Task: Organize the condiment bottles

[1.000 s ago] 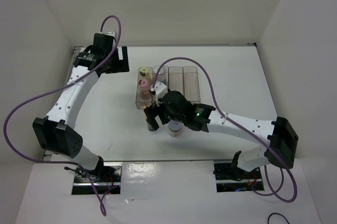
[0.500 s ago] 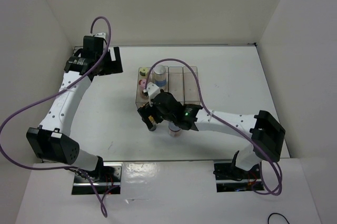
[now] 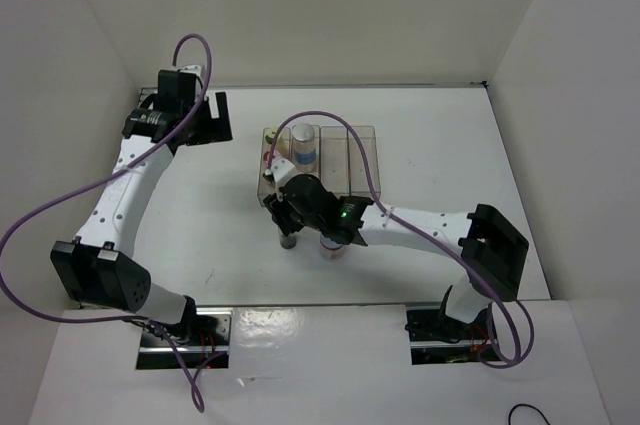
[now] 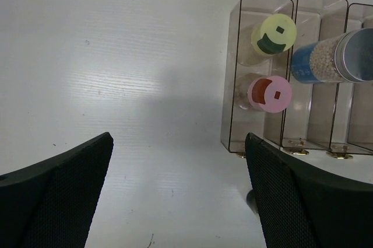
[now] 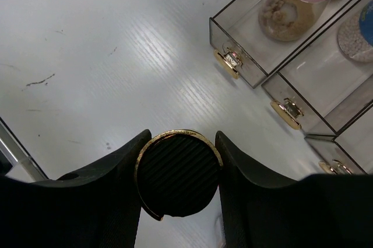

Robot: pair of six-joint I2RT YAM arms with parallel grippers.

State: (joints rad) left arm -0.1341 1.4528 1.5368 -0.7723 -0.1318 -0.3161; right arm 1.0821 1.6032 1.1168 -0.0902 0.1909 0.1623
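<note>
You have the dark bottle [image 3: 288, 238] between the fingers of the right gripper [image 5: 180, 149], which are shut onto its cap [image 5: 178, 175], one pad on each side. It stands upright on the table [image 5: 87, 38], low in the middle of the right wrist view. That is just in front of the bins [image 5: 221, 41], near their left end, and outside all of them.

I judge this bottle to be small, stiff and light, but smooth on its body. The ribbed, gold-rimmed cap is the better place to hold it, because the ribs give the pads some bite. Held so high, the body may swing a little under the cap, and the cap may turn or come loose if you twist it. Lift it straight and keep it vertical. Whether it is glass I cannot tell, so put it down softly.

In the top view the right arm lies low across the lower middle of the frame, from its base at lower right. The wrist is turned down over the bottle.

The left arm reaches to the upper left, and the left gripper [image 4: 175, 201] looks down at bare table beside the bins. Its jaws are wide apart and hold nothing.

In the leftmost bin stand the yellow-green jar [image 4: 274, 33] and the pink jar [image 4: 269, 93], and the blue-label jar [image 4: 326, 61] is in the bin next to it
</note>
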